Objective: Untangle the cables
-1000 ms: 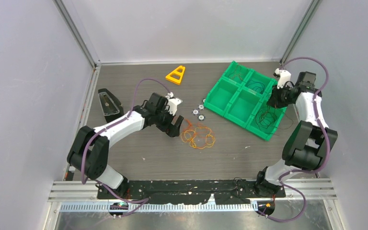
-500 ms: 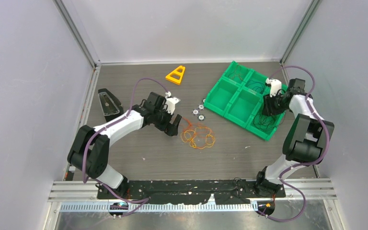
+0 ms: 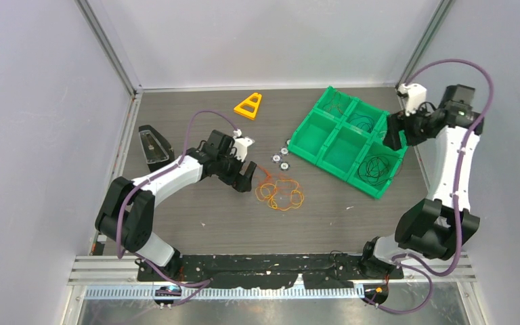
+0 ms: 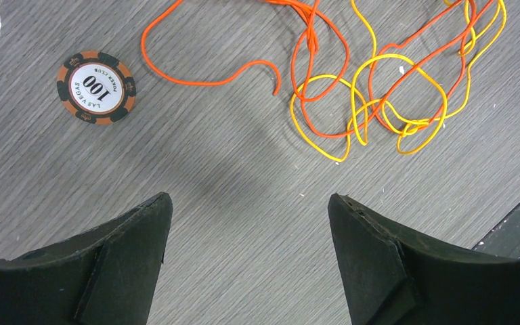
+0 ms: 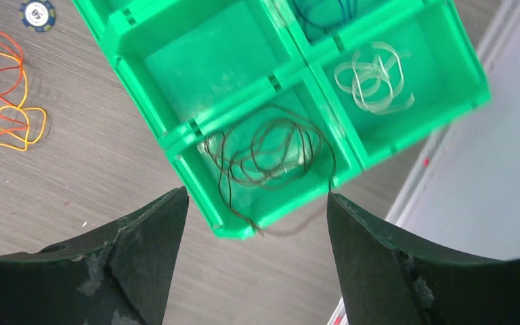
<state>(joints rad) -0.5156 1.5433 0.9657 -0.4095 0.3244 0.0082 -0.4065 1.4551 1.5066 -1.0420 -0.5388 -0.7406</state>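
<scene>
A loose tangle of orange and yellow cables (image 3: 281,191) lies on the table, seen close up in the left wrist view (image 4: 372,88). My left gripper (image 3: 247,178) stands open just left of the tangle, its fingers (image 4: 132,250) apart over bare table and touching no cable. A dark brown cable (image 5: 271,152) lies coiled in the near right compartment of the green bin tray (image 3: 315,128), a loop of it hanging over the corner. My right gripper (image 3: 391,137) hovers open and empty above the tray's right side (image 5: 257,200).
Other compartments hold a clear cable (image 5: 372,74) and a dark blue one (image 5: 325,10). Poker chips (image 3: 281,157) lie between tangle and tray, one near the left gripper (image 4: 95,87). A yellow triangle (image 3: 249,105) and a black block (image 3: 154,147) sit at the back left.
The right gripper has gone from shut to open, leaving the dark cable in the tray, and has lifted up and back to the right. The left arm has stayed put.
</scene>
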